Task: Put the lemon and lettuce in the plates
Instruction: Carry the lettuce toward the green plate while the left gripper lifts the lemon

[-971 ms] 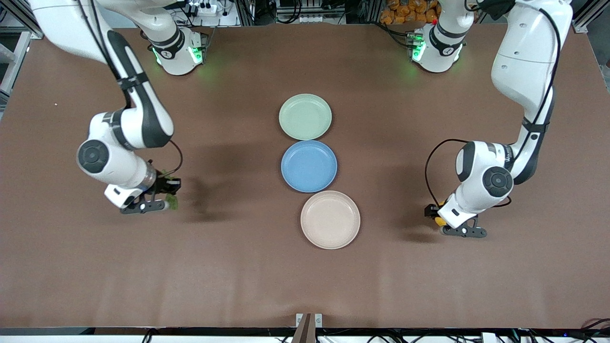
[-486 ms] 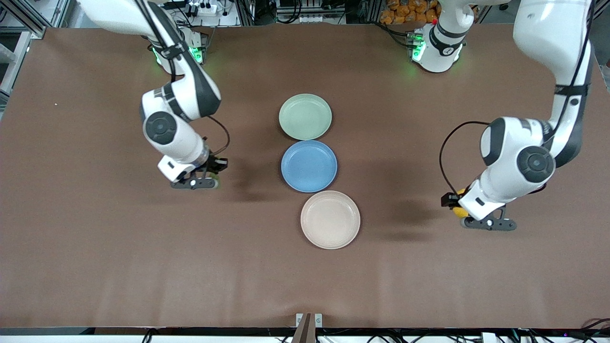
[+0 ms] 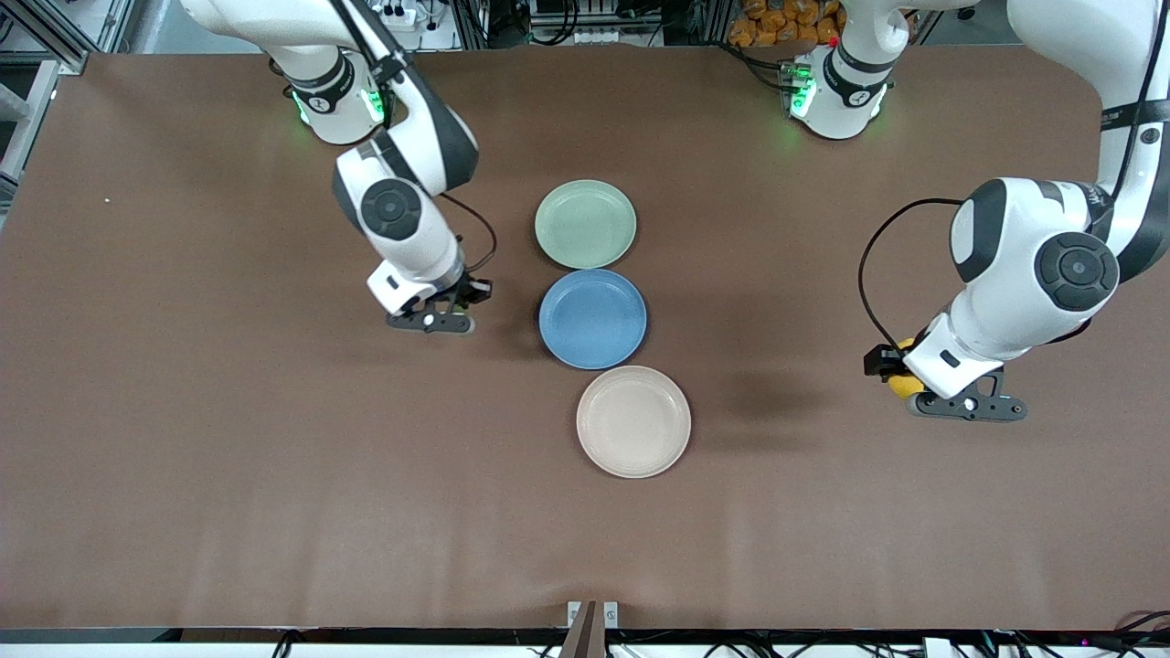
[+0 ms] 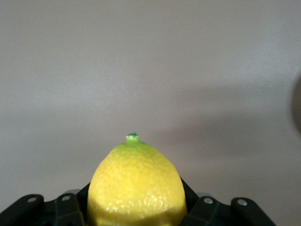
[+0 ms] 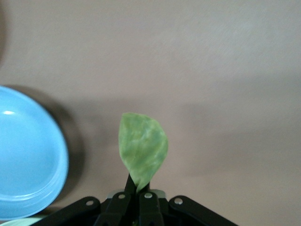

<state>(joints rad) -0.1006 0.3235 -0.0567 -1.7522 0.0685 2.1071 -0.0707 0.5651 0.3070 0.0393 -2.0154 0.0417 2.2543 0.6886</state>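
Brown table (image 3: 274,512), three plates in row at centre. Right gripper (image 3: 430,322) pinches lettuce (image 5: 142,149) above bare table beside blue plate (image 3: 592,318). Left gripper (image 3: 960,402) clamps lemon (image 4: 137,184) above table toward left arm's end.

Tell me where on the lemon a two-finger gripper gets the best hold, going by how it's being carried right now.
Across its broad middle, fingers closing on the rounded flanks, coming in from the blunt end. The left gripper holds the lemon that way: its widest part sits between the jaws and the nubby tip points away from the wrist. The tapering tip would probably slip out of a pinch, so the belly looks like the safer grip.
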